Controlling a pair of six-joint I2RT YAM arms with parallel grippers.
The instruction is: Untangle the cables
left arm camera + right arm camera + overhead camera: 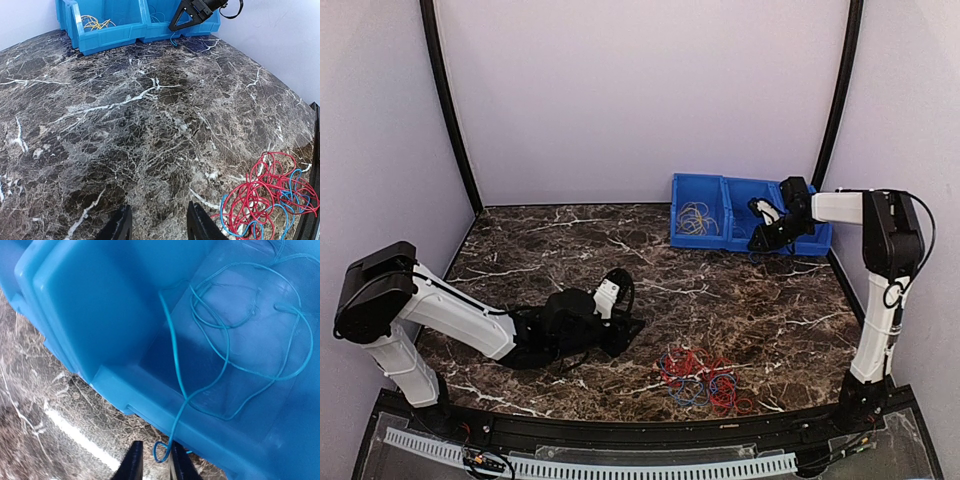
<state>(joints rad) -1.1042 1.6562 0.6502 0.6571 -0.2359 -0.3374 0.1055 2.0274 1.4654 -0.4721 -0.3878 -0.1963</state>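
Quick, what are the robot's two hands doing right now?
Left end effector: open, empty.
Right end effector: nearly closed around a blue cable loop; grip cannot be told.

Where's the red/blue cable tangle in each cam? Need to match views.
Top external: red and blue cable tangle sits low in the picture, right of centre.
Left wrist: bottom right corner.
Right wrist: not in view.
Shared landmark: blue bins, upper right in top external, top left in left wrist, filling most of right wrist.
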